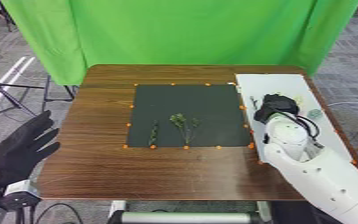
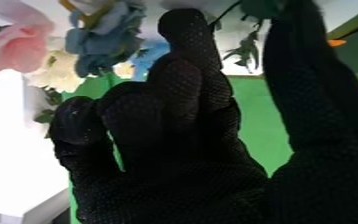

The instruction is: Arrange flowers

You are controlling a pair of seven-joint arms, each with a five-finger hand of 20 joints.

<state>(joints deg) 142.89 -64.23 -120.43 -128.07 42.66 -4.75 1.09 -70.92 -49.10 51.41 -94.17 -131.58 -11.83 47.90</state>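
Over the white board [image 1: 291,82], along the surface's [image 1: 87,170] right edge, my right hand [image 1: 278,106] is set low among the flowers, back upward. Seen from the wrist, my right hand [image 2: 171,187] is loosely open: the fingers are partly bent, the thumb stands straight, and a wide gap lies between them. Beyond my fingers are a pink flower [image 2: 17,46], a blue flower [image 2: 109,42] and a cream flower [image 2: 55,74]. A leafy stem [image 2: 245,50] shows in the gap; whether it touches me, I cannot tell.

In the middle of the surface lies the dark mat [image 1: 171,97], with small orange markers [image 1: 186,147] around its border. Two pieces of greenery rest on it, lower ends toward the near edge: a narrow sprig [image 1: 154,134] to the left, and a branching sprig [image 1: 180,121] nearer the middle. On the white board, a thin dark sprig [image 1: 254,103] lies just to the left of my hand, and a rounded grey-green leaf [image 1: 315,114] to its right.

Outside the surface's left edge, near its near corner, my left hand [image 1: 15,147] hangs with fingers spread and holds nothing. Past the far edge hangs a green curtain [image 1: 184,32].
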